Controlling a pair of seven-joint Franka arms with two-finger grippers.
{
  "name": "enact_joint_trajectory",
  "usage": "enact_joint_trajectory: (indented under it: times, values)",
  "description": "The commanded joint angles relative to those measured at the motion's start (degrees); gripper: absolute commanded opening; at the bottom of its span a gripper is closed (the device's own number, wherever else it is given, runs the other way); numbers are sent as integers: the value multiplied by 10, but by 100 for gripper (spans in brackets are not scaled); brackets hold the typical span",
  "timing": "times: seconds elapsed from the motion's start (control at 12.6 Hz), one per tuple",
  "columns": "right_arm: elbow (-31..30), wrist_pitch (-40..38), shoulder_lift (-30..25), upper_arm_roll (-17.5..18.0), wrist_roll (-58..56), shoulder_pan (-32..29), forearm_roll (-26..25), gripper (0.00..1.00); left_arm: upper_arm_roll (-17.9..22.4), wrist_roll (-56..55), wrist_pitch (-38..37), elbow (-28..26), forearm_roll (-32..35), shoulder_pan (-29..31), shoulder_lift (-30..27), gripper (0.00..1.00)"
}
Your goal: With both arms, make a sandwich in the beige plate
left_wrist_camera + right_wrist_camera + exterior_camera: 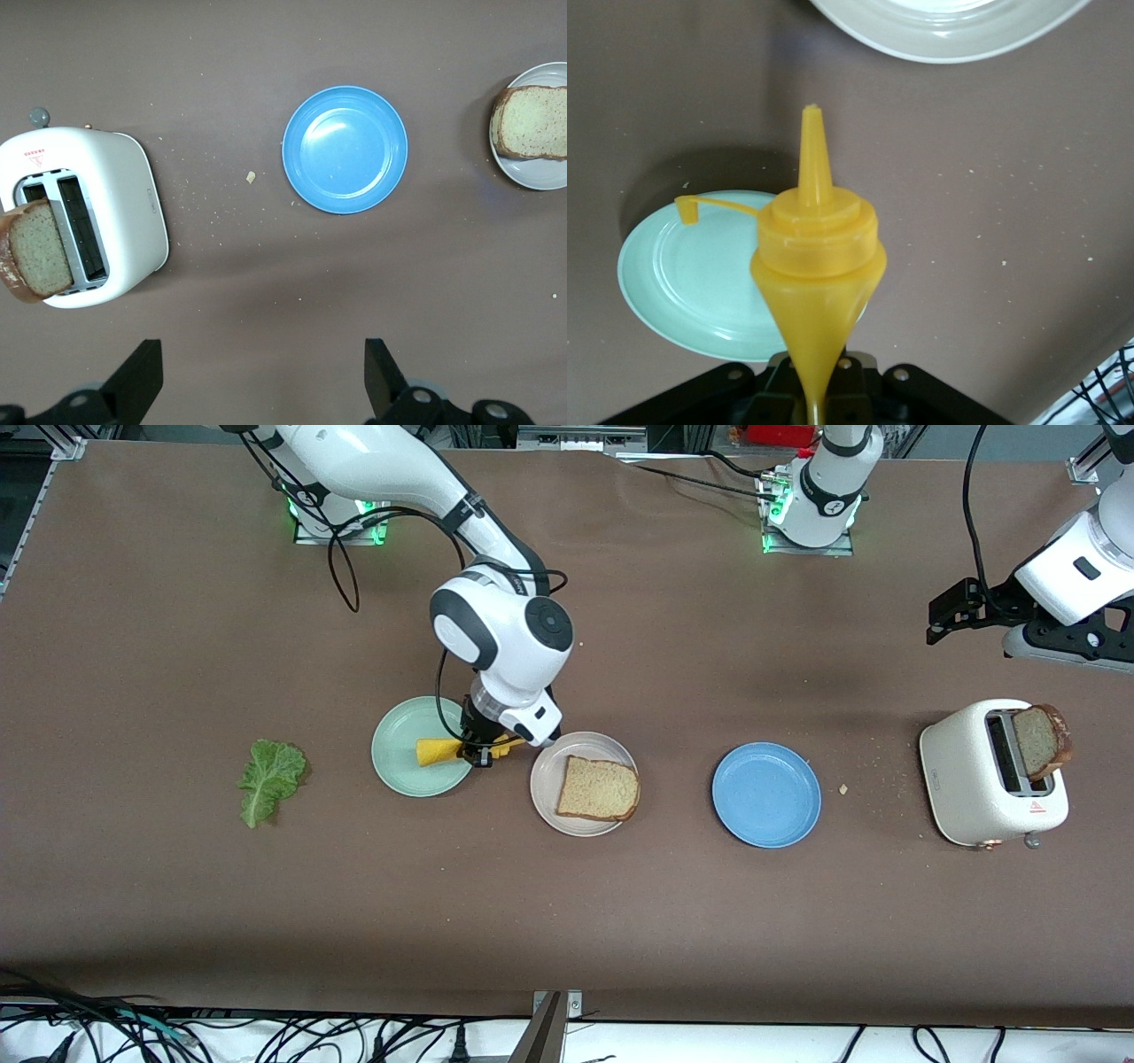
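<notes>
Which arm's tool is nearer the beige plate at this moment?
Right. The right tool, shut on a yellow squeeze bottle, hangs over the mint-green plate beside the beige plate. The left tool waits open above the toaster at the left arm's end of the table.

my right gripper (479, 756) hides part of the yellow bottle (436, 751) and the mint-green plate (403, 766). the bottle's base is cut off in my right wrist view. the beige plate (948, 35) there is cropped, and in my left wrist view too.
</notes>
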Motion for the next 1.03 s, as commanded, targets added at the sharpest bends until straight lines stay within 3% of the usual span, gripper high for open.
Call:
enact_joint_trajectory:
  times: [0.0,0.55,0.95]
  values:
    - [49,-32,31,-1,2,14,-20,1,-2,3,-4,-2,6,1,-4,100]
    - [58,-24,27,-2,4,11,-10,1,-2,3,-4,-2,6,1,-4,100]
    - [57,-17,-15,-2,-15,-42,127,2,-2,3,-4,-2,7,0,-4,100]
